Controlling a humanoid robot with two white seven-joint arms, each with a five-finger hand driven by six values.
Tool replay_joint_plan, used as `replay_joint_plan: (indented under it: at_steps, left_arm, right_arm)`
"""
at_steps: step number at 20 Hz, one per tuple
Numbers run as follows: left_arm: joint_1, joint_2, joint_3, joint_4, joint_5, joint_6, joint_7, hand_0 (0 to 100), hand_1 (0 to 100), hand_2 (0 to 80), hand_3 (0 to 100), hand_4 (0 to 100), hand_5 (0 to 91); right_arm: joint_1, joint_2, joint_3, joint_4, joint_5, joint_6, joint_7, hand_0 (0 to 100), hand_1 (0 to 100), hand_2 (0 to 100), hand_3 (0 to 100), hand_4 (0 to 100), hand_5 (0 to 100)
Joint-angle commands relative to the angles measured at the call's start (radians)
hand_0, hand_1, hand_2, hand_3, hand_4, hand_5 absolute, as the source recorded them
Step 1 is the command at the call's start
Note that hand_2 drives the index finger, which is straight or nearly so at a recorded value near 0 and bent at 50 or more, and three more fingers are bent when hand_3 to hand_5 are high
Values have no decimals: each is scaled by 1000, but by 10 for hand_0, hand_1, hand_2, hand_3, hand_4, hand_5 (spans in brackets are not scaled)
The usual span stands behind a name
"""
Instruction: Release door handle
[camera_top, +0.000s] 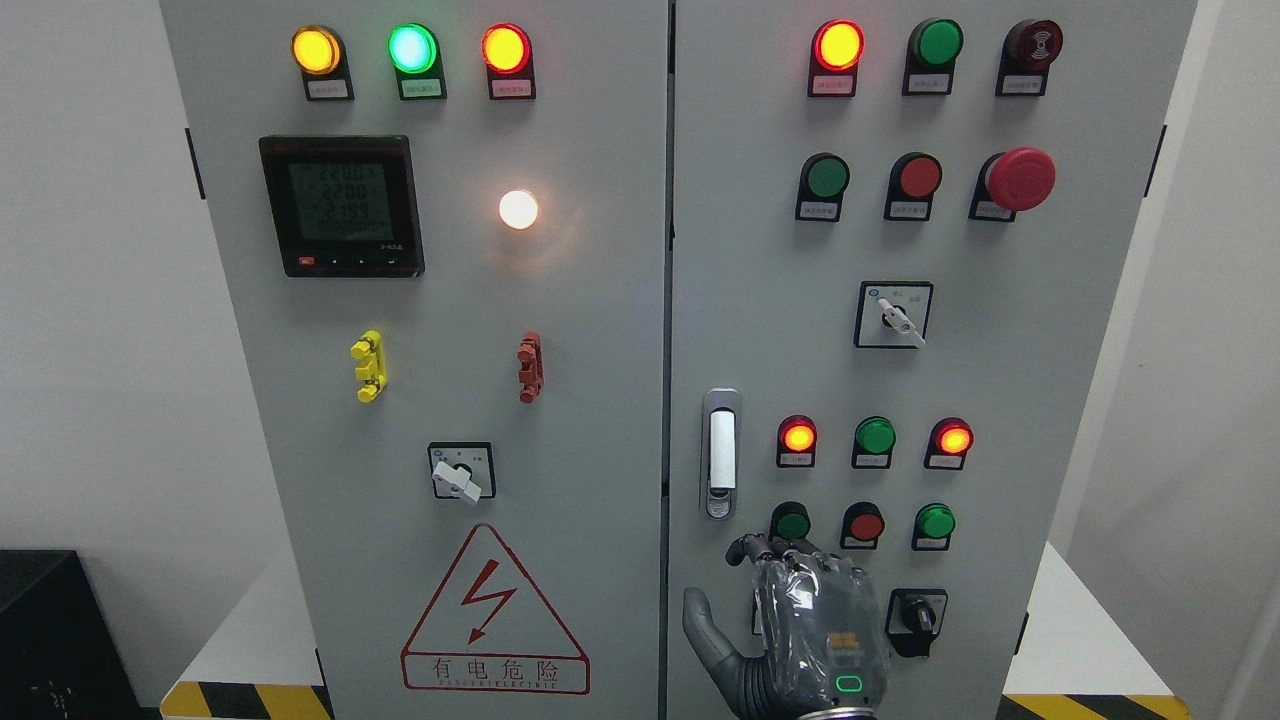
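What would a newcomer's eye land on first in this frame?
Probably the lit lamps across the top of the grey cabinet, with the white lamp glowing on the left door and the big red mushroom button at upper right. Next come the red lightning warning triangle at lower left and the robot's hand just below the door handle, not touching it.

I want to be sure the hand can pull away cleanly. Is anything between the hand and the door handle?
Nothing visible. The right hand sits below the door handle, apart from it, with only bare cabinet door between them. The nearest things are the pushbuttons just above the fingertips.
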Motion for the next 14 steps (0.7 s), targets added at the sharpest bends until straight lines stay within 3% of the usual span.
replay_joint_plan:
  at_steps: [1,6,8,10,14]
  left_arm:
    - [0,-1,0,0,0,1,-1,0,0,42,106,4,0]
    - [0,-1,0,0,0,1,-1,0,0,42,106,4,0]
    - [0,-1,0,0,0,1,-1,0,0,43,107,3,0]
    - [0,-1,0,0,0,-1,-1,0,0,43,107,4,0]
    - [0,-1,0,0,0,-1,-1,0,0,43,107,3,0]
  right_arm:
    - [-6,-1,-26,-20,-2,1,2,177,316,600,913,759,708]
    - [-27,-1,-26,-26,-2,3,3,78,399,648,937,774,704]
    - [-52,-1,-26,-26,-2,4,8,63,423,652,938,773,703]
    - [-72,-1,-32,-27,0,7,38,56,431,664,944,772,703]
    - [-93,-1,-39,-27,1,9,42,44,455,677,960,774,702]
